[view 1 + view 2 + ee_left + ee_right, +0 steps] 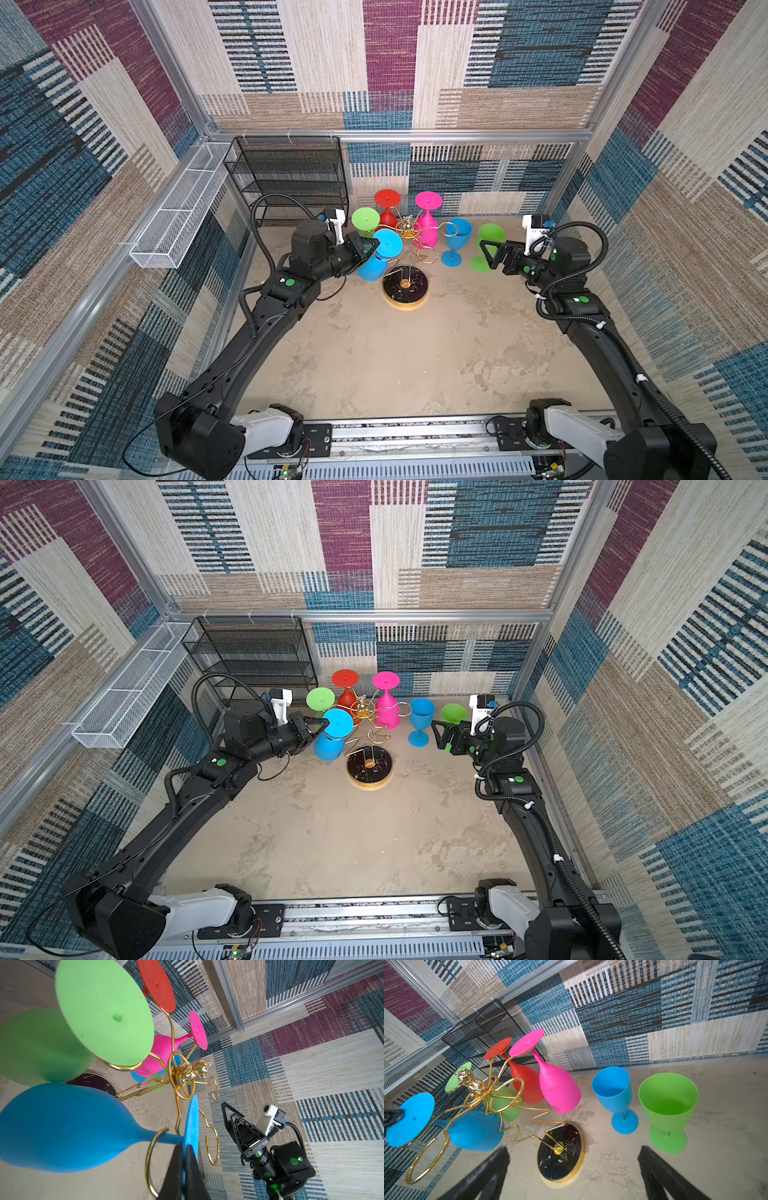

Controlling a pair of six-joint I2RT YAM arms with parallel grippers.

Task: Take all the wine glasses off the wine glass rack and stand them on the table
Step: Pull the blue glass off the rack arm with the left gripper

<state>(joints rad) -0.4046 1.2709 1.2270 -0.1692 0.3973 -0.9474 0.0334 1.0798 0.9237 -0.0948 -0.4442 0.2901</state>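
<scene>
Hanging blue wine glass [62,1126] — foot pinched in left jaws.

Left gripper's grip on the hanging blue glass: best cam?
Left wrist: left gripper shut on the hanging blue glass's foot rim, close up. In both top views it's small; right wrist catches only a fingertip.

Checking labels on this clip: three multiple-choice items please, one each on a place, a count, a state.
1. The upright green glass stands: A) on the table B) on a shelf C) in a basket.
2. Glasses hanging on the wine glass rack: A) two B) four C) six.
3. The left gripper is: A) open B) shut on the hanging blue glass C) shut on the rack's base.
A: its foot rests on the table. B: four hang upside down. B: jaws pinch the blue foot.
</scene>
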